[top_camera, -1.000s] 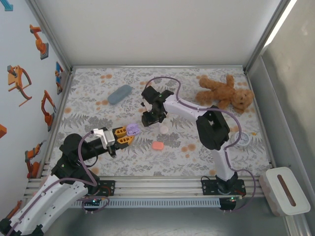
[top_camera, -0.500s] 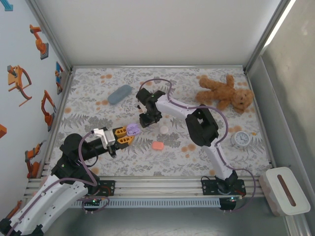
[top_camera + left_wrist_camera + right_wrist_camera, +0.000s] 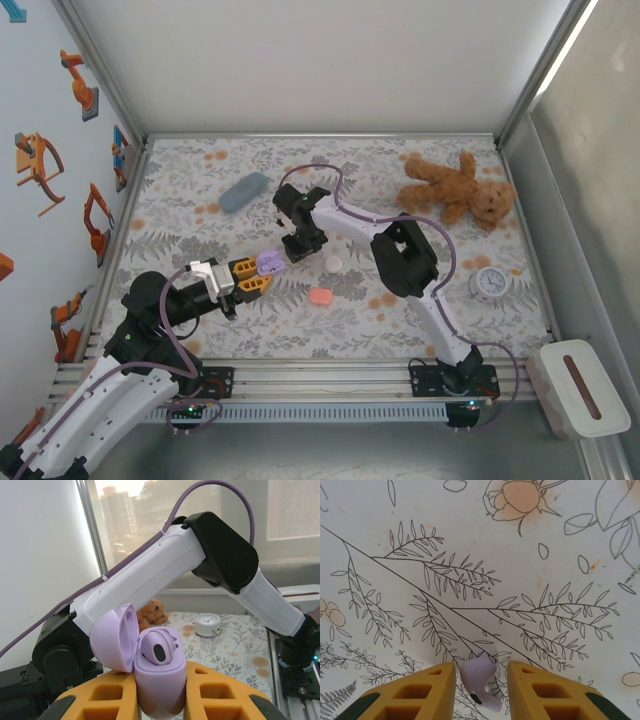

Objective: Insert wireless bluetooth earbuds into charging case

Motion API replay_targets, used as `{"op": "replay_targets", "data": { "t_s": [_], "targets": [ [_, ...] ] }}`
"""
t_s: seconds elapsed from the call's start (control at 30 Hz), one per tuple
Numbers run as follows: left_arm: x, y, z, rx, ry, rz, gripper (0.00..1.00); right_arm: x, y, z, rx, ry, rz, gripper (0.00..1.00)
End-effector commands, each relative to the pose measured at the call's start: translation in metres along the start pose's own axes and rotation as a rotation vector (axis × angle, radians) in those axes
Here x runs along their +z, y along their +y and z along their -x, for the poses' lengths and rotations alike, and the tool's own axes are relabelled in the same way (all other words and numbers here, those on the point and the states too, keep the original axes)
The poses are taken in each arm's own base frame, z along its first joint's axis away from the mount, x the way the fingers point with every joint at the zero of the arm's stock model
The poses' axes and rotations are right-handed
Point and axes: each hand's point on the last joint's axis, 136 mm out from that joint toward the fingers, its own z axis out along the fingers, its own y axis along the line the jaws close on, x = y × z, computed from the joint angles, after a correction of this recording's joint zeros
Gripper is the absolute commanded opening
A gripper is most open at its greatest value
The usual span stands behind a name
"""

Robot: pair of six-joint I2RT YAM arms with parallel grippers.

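My left gripper (image 3: 160, 672) is shut on a lilac charging case (image 3: 162, 692), held upright above the table with its lid (image 3: 112, 640) swung open to the left. One lilac earbud (image 3: 157, 650) sits in the case. From above, the case (image 3: 268, 263) shows at the tips of the left gripper (image 3: 252, 276). My right gripper (image 3: 298, 246) hangs just right of the case, pointing down at the table. In the right wrist view a second lilac earbud (image 3: 477, 680) lies on the floral cloth between the yellow fingers of the right gripper (image 3: 481, 668). A small gap shows on each side, so the jaws stand open around it.
On the cloth lie a pink case (image 3: 320, 296), a white round case (image 3: 333, 262) and a blue-grey case (image 3: 244, 191). A teddy bear (image 3: 455, 190) lies at the back right and a small clock (image 3: 491, 284) at the right. A white box (image 3: 578, 388) sits outside the table's right corner.
The right arm has lowered its gripper towards the table, and its jaws have narrowed. The left arm and the case have not moved.
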Motion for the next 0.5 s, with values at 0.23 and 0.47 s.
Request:
{"op": "replay_targets", "data": {
  "t_s": [0.23, 0.47],
  "targets": [
    [-0.002, 0.000, 0.019, 0.038, -0.040, 0.001, 0.00, 0.002, 0.002, 0.000, -0.015, 0.007, -0.011, 0.22],
    [-0.002, 0.000, 0.019, 0.036, -0.039, 0.001, 0.00, -0.019, 0.005, 0.006, -0.022, -0.050, -0.007, 0.20]
  ]
}}
